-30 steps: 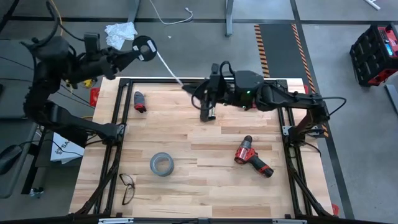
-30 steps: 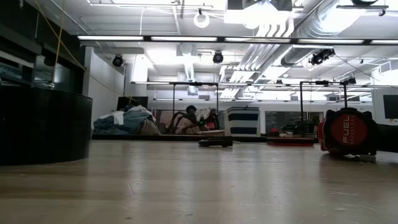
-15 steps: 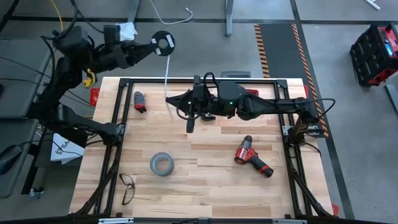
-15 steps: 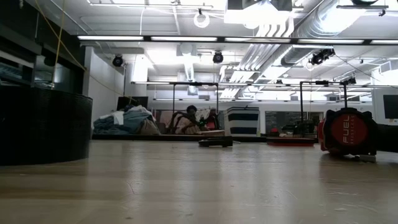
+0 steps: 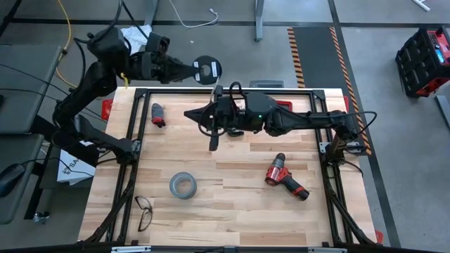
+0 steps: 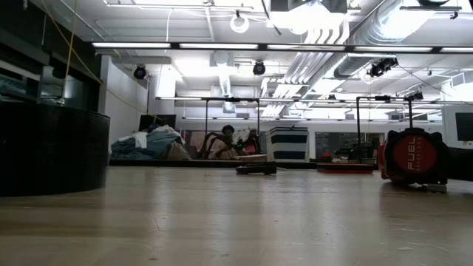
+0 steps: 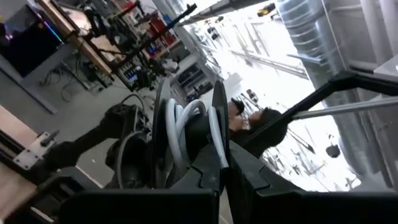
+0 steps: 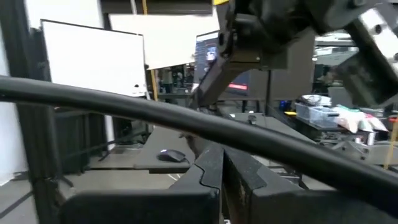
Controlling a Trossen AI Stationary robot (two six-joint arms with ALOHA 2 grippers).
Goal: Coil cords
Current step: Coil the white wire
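The black round spool [image 5: 206, 69] with a white label hangs in the air over the table's far edge, shut in my left gripper [image 5: 191, 69]. In the left wrist view the spool [image 7: 163, 124] stands edge-on with white cord [image 7: 186, 121] wound between its two discs. My right gripper [image 5: 188, 114] is shut, points toward the table's left edge, and sits just nearer than the spool. Its shut fingers show in the right wrist view [image 8: 221, 177]. A short free stretch of the cord shows between spool and right gripper. My left gripper pinches the spool near its rim [image 7: 214, 163], one finger on each side of one flat disc. The fingers come level from the table's left side. The spool is lifted clear with its labelled face up. My right gripper is shut, but I cannot tell whether the cord lies between its fingers.
On the table lie a grey tape roll [image 5: 182, 185], a red drill [image 5: 286, 178], a pair of glasses [image 5: 143, 212] and a small dark and red object [image 5: 157, 114]. A white cloth [image 5: 133, 34] and a yellow cable [image 5: 67, 21] lie beyond the far edge.
My left gripper has carried the spool toward the table's right edge, along the far edge, until it is close to the right arm. My right gripper first went toward the left edge, then kept still. The white stretch of cord between them grew shorter but still shows.
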